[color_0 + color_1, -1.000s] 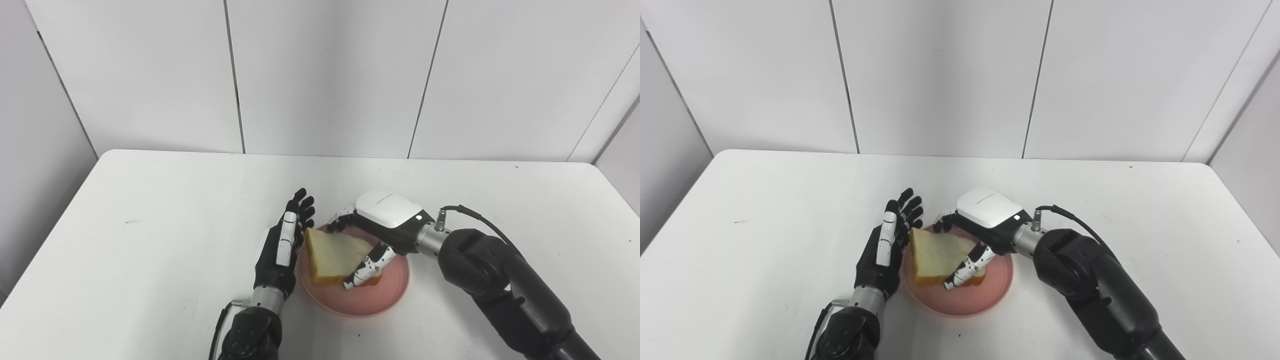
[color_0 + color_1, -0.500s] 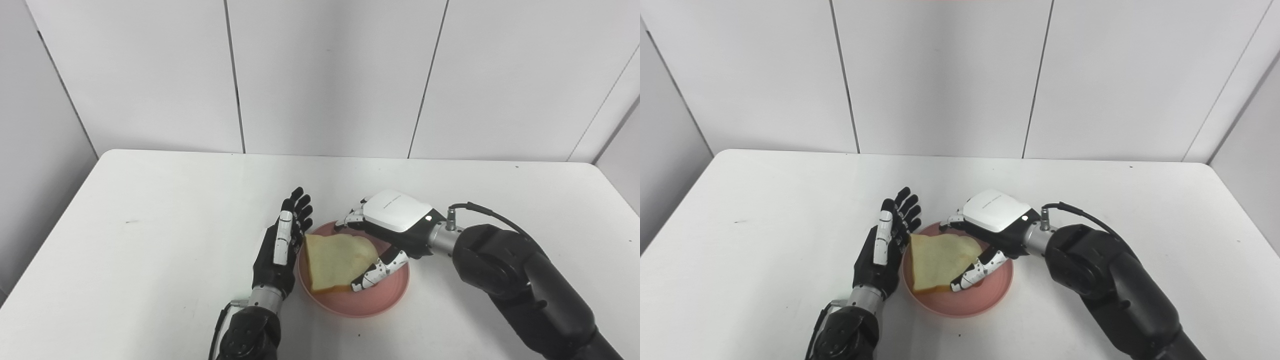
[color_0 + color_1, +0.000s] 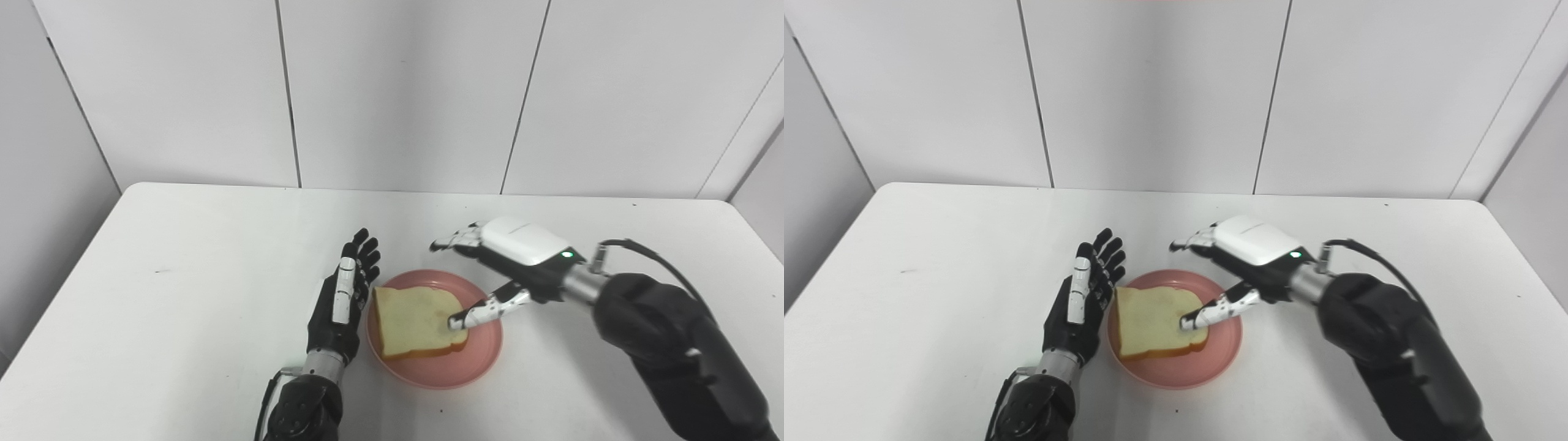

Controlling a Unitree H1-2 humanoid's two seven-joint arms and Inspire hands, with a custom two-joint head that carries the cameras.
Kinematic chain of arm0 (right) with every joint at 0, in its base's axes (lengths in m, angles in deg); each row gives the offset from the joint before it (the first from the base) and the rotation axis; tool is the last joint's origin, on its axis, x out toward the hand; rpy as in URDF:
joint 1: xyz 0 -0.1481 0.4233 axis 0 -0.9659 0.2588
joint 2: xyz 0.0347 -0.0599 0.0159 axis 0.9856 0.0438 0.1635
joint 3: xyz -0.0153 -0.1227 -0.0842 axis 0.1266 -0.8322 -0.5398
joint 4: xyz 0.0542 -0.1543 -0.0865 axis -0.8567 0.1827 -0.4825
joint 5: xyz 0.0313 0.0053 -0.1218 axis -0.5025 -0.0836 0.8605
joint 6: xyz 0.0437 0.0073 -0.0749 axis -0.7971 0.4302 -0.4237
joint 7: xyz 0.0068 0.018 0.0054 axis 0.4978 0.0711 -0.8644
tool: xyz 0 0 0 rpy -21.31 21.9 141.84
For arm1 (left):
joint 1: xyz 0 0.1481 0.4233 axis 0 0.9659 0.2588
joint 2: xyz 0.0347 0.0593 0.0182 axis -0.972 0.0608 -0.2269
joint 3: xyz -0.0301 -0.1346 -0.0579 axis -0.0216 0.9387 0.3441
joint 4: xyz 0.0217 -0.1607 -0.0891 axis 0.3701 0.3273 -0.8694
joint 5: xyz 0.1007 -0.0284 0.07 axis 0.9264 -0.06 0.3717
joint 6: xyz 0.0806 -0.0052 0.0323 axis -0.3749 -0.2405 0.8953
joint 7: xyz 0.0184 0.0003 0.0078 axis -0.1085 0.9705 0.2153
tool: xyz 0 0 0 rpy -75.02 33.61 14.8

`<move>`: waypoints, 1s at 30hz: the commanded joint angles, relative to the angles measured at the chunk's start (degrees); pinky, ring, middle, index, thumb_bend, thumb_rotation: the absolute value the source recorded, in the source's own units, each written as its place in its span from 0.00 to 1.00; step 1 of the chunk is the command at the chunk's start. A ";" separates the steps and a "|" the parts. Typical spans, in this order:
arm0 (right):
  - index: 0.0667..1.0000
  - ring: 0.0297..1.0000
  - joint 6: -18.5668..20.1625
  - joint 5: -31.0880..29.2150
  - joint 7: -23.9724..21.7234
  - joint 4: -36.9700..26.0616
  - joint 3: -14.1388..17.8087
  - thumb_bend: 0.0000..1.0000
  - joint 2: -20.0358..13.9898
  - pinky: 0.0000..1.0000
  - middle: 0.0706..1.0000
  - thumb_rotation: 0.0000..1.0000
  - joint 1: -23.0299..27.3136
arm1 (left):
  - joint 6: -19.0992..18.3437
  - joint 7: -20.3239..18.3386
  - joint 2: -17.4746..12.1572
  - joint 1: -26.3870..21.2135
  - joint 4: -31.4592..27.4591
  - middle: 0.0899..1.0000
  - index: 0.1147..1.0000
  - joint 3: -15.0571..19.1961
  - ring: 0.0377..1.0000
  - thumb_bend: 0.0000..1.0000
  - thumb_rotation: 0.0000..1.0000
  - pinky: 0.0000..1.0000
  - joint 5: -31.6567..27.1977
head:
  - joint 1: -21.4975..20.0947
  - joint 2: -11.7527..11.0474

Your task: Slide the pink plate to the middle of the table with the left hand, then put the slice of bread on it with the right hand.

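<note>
The pink plate (image 3: pixel 474 358) sits near the middle of the white table, close to the front. A slice of bread (image 3: pixel 411 321) lies flat on the plate's left half. My right hand (image 3: pixel 502 263) hovers above the plate's right side, open, fingers spread, its thumb over the bread's right edge; whether the thumb touches the bread I cannot tell. My left hand (image 3: pixel 340 303) stands on edge just left of the plate, open and flat, palm facing the plate rim (image 3: pixel 1111 343).
The white table (image 3: pixel 184 263) ends at a panelled wall behind. Its left edge and right edge run off toward the front corners. Both forearms enter from the bottom of the picture.
My right hand has let go of the bread, opened and lifted up and to the right. The bread has dropped flat onto the plate. The left hand has stayed put.
</note>
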 commanded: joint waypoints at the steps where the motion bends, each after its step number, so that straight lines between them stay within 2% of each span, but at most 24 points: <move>1: 0.94 0.94 1.41 -5.62 4.75 0.29 3.28 0.81 2.15 0.82 0.96 0.83 -1.20 | 1.48 -0.81 0.48 -1.45 -1.77 0.94 0.90 0.00 0.95 0.71 0.97 0.97 -0.25 | 0.01 -0.13; 2: 0.96 0.94 1.37 -7.69 5.97 0.88 4.45 0.80 3.18 0.80 0.97 0.84 -2.27 | 1.68 -0.94 0.43 -1.39 -1.77 0.94 0.90 0.05 0.95 0.71 0.96 0.97 -0.34 | 0.04 -0.15; 3: 0.98 0.96 0.96 -9.25 7.12 1.44 5.35 0.76 4.07 0.81 0.99 0.89 -3.20 | 1.82 -1.06 0.37 -1.32 -1.80 0.94 0.91 0.12 0.95 0.72 0.95 0.96 -0.46 | 0.00 -0.20; 9: 1.00 1.00 -1.52 -14.23 13.49 3.27 7.58 0.71 7.64 0.94 1.00 0.99 -7.13 | 2.18 -1.40 -0.07 -0.64 -2.26 0.95 0.93 0.29 0.96 0.72 0.94 0.96 -0.52 | -0.64 -0.07; 12: 1.00 1.00 -1.27 -18.26 15.83 4.12 8.66 0.72 9.86 0.98 1.00 1.00 -8.49 | 2.23 -1.79 -0.37 -0.25 -2.64 0.96 0.93 0.32 0.97 0.72 0.94 0.97 -0.51 | -1.11 -0.05; 17: 1.00 1.00 -1.45 -27.14 18.72 6.84 11.10 0.69 14.39 0.99 1.00 1.00 -10.83 | 2.45 -2.77 -1.11 0.38 -3.17 0.98 0.94 0.28 0.98 0.72 0.95 0.97 -0.34 | -1.85 0.01; 18: 1.00 1.00 -1.59 -28.78 19.12 7.42 11.47 0.71 15.11 1.00 1.00 0.96 -11.09 | 2.15 -2.99 -1.25 0.50 -3.42 0.98 0.95 0.34 0.99 0.72 0.95 0.98 -0.54 | -1.87 0.02; 22: 1.00 1.00 -2.42 -31.43 21.22 9.37 12.24 0.72 17.20 1.00 1.00 0.98 -11.79 | 2.64 -3.12 -1.77 0.74 -3.43 0.98 0.95 0.60 0.99 0.73 0.93 0.98 -0.36 | -2.06 0.09; 30: 1.00 1.00 -1.11 -37.84 23.07 10.01 12.72 0.69 20.61 1.00 1.00 1.00 -12.77 | 2.93 -3.91 -2.99 1.07 -4.04 1.00 0.96 1.06 1.00 0.71 0.94 0.99 -0.48 | -2.26 0.23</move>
